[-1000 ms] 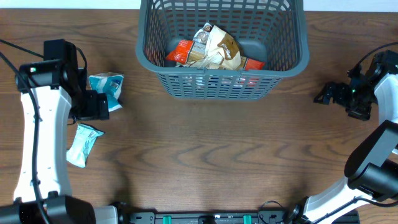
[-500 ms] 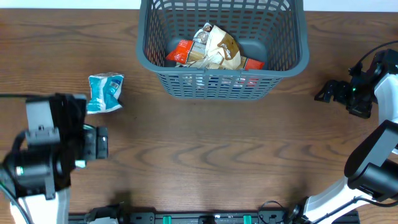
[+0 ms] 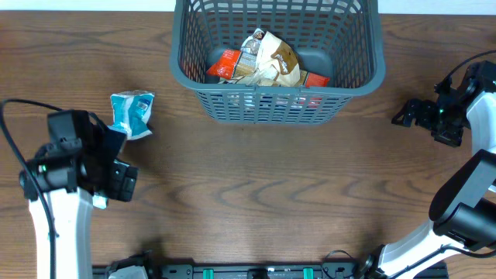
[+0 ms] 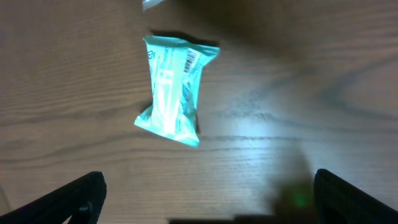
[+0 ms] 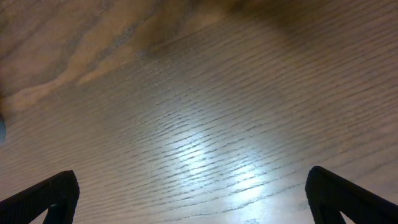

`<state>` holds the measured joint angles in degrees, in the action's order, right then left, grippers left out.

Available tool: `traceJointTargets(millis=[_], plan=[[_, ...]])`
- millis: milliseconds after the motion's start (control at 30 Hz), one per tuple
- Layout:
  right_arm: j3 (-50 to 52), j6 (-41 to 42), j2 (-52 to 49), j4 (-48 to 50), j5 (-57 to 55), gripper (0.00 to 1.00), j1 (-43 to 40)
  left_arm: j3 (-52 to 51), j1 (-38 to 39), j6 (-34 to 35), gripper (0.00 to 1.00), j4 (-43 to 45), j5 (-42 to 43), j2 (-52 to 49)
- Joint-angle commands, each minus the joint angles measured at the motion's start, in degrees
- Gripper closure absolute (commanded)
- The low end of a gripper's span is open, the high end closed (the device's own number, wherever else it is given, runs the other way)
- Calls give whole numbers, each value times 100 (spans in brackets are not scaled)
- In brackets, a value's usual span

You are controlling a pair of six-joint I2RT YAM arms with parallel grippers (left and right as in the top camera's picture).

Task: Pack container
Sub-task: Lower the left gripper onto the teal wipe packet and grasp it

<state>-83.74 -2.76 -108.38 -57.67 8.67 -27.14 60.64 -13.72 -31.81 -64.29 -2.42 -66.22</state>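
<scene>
Left arm has swung back toward 8 o'clock since a second ago, and its black housing now covers the spot where a second packet lay; the right arm and the basket have not shifted.

Overhead: the container [image 3: 273,106], a dark grey plastic basket with lattice-slotted walls and a thick rounded rim, sits at 12 o'clock on the brown wood-grain desk [image 3: 256,194]. Inside it lie a creased tan bag [image 3: 273,58], a glossy orange packet [image 3: 223,63] at its 9 o'clock and a red packet [image 3: 314,79] at its 4 o'clock. A crumpled teal packet [image 3: 132,114] rests on the desk at 10 o'clock, just above the left hand [image 3: 120,180]. The right hand [image 3: 407,116] hangs at 3 o'clock, well apart from the basket.

Left wrist: the two dark fingertips stand far apart at the lower corners with nothing between them. An oblong teal packet [image 4: 174,87], shiny film with a barcode, lies flat on the desk toward 12 o'clock, clear of both fingers.

Right wrist: the hand is spread wide and grips nothing; only bare polished wood with a soft glare shows.
</scene>
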Motion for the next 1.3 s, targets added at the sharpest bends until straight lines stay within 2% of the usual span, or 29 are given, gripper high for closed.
traceJointTargets(millis=[0,133,233,700,1000,1267], plan=[[20,-70,-15,24,81,1,98,-20,-463,-181,1,192,498,-321],[20,-70,-15,35,81,1,98,-22,-949,-269,1,533,638,-570],[20,-70,-15,68,81,1,98,-94,-1126,-667,1,713,844,-697],[20,-70,-15,-2,85,1,98,-1705,-1200,-1447,1,2575,837,-870],[20,-70,-15,-15,103,1,98,-1773,-1300,-1491,1,3018,695,-1561],[20,-72,-15,-92,101,1,98,-1773,-1318,-1547,1,3554,339,-1639]])
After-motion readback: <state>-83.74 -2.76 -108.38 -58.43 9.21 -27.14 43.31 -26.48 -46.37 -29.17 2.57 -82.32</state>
